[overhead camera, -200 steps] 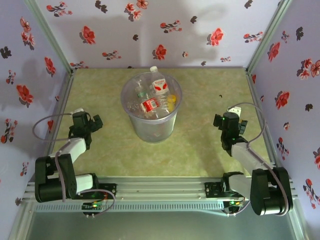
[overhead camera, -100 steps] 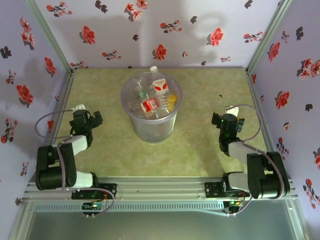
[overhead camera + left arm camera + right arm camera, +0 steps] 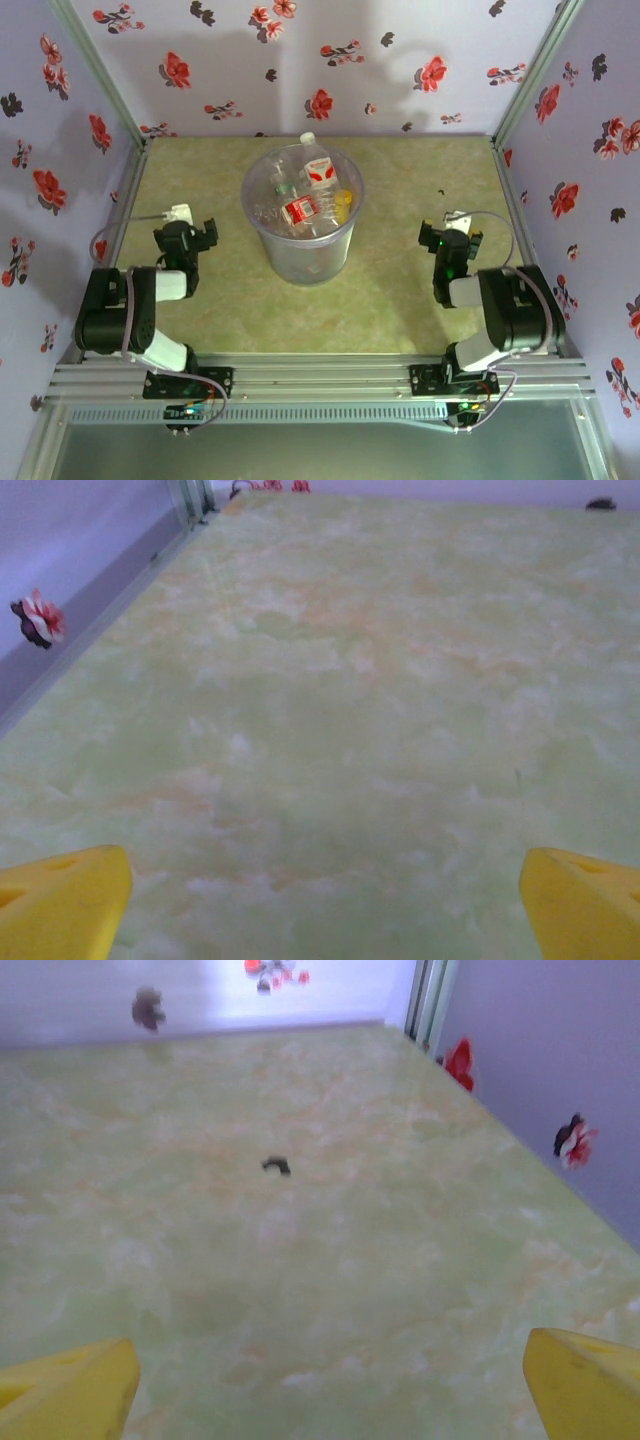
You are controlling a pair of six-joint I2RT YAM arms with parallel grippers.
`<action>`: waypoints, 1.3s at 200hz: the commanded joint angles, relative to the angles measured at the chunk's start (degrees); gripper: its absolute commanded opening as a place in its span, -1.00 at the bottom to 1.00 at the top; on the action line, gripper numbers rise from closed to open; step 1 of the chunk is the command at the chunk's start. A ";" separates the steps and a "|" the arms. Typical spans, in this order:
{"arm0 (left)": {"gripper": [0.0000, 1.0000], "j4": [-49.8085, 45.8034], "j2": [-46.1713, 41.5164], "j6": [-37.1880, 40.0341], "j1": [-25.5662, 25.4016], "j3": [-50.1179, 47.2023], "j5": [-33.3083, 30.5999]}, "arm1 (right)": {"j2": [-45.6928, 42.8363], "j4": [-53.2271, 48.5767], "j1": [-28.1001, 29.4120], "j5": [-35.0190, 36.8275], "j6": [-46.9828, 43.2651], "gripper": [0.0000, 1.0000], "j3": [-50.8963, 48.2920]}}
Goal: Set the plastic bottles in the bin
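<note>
Bottles [image 3: 300, 208] all in the bin [image 3: 300, 265], so I've tucked both arms back, left end effector [image 3: 200, 235] and right end effector [image 3: 447, 238] spread, empty.

You've got one bin [image 3: 300, 262] — roughly four plastic bottles [image 3: 300, 210] in it (jumbled, exact count unclear) — two arms [image 3: 120, 320].

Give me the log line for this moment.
left tool open, empty | right tool open, empty | plastic bottles inside bin | bin upright | task looks done
</note>
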 commanded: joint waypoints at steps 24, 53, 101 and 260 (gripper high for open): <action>0.99 7.47 0.98 2.34 -0.13 -0.92 -3.16 | 1.25 1.77 -0.93 -1.13 0.87 0.99 2.27; 0.99 7.47 0.97 2.31 -0.09 -0.93 -3.13 | 0.46 -2.10 -1.82 0.99 3.21 0.99 3.77; 0.99 7.40 1.05 2.31 -0.09 -0.95 -3.13 | 0.22 -2.89 -1.96 1.95 3.80 0.99 3.84; 0.99 7.45 1.04 2.31 -0.09 -0.90 -3.08 | 0.33 -3.71 -1.94 2.03 3.80 0.99 4.37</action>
